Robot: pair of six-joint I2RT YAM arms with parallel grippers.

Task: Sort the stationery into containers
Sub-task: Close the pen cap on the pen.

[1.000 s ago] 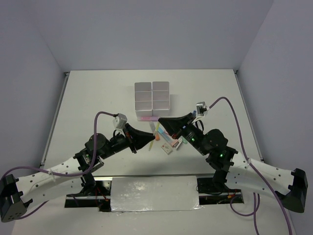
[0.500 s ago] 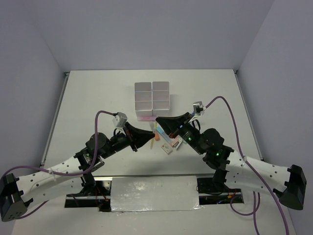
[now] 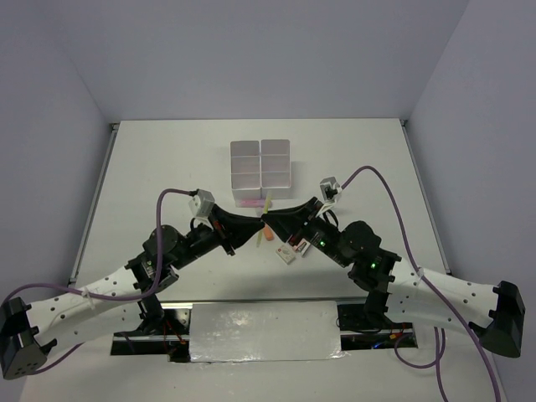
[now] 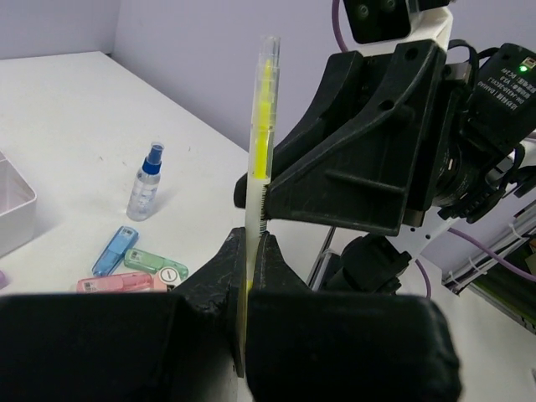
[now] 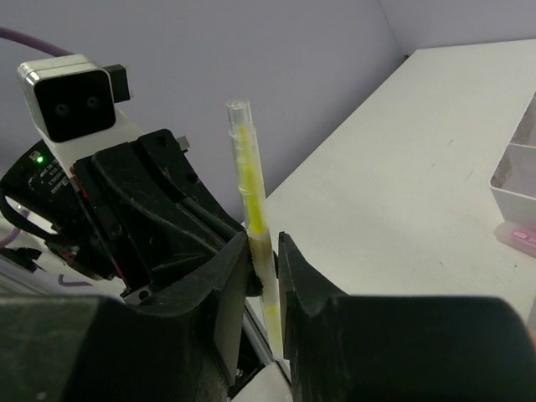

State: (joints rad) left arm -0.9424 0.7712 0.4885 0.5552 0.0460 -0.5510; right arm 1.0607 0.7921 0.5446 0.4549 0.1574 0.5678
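Observation:
A thin yellow pen (image 3: 266, 206) stands upright between both grippers, a little in front of the containers (image 3: 260, 163). My left gripper (image 3: 257, 224) is shut on the pen's (image 4: 261, 126) lower part; its fingertips (image 4: 249, 243) pinch it tightly. My right gripper (image 3: 268, 219) faces it from the other side. Its jaws (image 5: 264, 247) stand slightly apart around the pen (image 5: 249, 176), with a gap on one side. More stationery lies on the table: a small blue-capped bottle (image 4: 144, 182) and blue (image 4: 115, 249), green (image 4: 155, 264) and pink (image 4: 117, 283) pieces.
A pink piece (image 3: 251, 202) lies against the front of the white six-compartment containers. An orange piece (image 3: 268, 235) and other small items (image 3: 289, 248) lie under the right arm. The two arms nearly touch at mid-table.
The right gripper's jaws have parted around the pen. The right gripper shifted a little away from the containers and the left one a little toward them, the pen with it. The left gripper stays shut on it.

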